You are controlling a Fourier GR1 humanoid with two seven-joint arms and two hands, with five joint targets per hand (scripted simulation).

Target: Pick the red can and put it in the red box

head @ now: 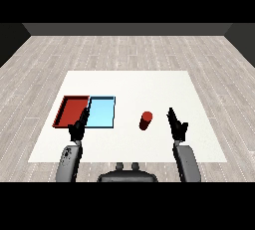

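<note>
White table [164, 82]: can [145, 120] stands left of the right hand [178, 127]'s straight fingers, apart; left hand [78, 128], fingers straight, overlaps the trays' near edge.

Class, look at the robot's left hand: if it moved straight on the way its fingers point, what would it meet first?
Most likely the light blue tray: the left hand points forward with fingertips at its near-left edge, beside the red tray. Height above it is unclear.

Left hand [78, 128] is covering the near edges of the red tray [72, 110] and light blue tray [102, 112]. Both forearms are running out of view at the near edge.
</note>
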